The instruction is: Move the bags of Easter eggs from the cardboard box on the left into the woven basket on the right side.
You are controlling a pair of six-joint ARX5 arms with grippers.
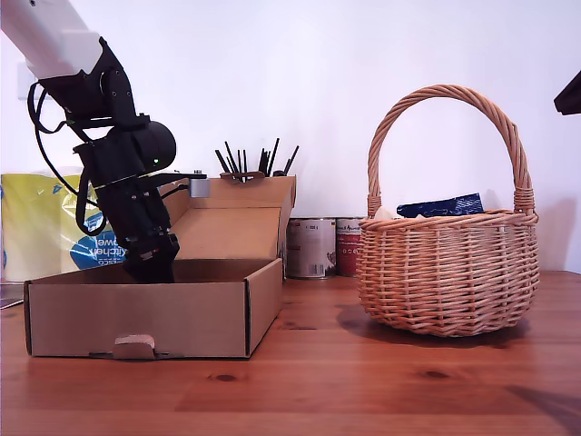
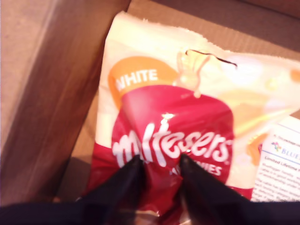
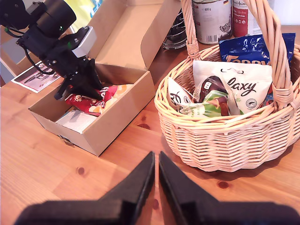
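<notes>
Red-and-white Maltesers pouch (image 2: pixel 171 136) lies flat on the floor of the cardboard box (image 1: pixel 154 313), next to a white printed sheet (image 2: pixel 281 164). My first gripper (image 2: pixel 159 161) is down inside the box at the exterior view's left, fingers (image 2: pixel 126 180) narrow and pinching the red lower part of the pouch, the foil bunched between them. Second wrist view shows the same: first gripper (image 3: pixel 82 86) on the red pouch (image 3: pixel 91 101) with a white sheet (image 3: pixel 77 119) beside it in the box (image 3: pixel 117 117). Box lid flap stands open behind.

Woven basket (image 1: pixel 445 272) sits on the wooden surface (image 1: pixel 363 381) at the exterior view's right, well apart from the box. Inside it: white Galaxy bag (image 3: pixel 236 86), a dark blue bag (image 3: pixel 251 47) behind it, and a white-green bag (image 3: pixel 187 105) leaning at the front. Dark blue bag (image 1: pixel 442 206) peeks over the rim in the exterior view.

My second gripper (image 3: pixel 156 168) hovers over the bare surface near the basket, fingers (image 3: pixel 136 183) nearly together, holding nothing.

2 tin cans (image 1: pixel 322 245) stand between box and basket at the back. Yellow-and-blue kitchen towel pack (image 1: pixel 41 222) stands behind the box at the exterior view's left.
</notes>
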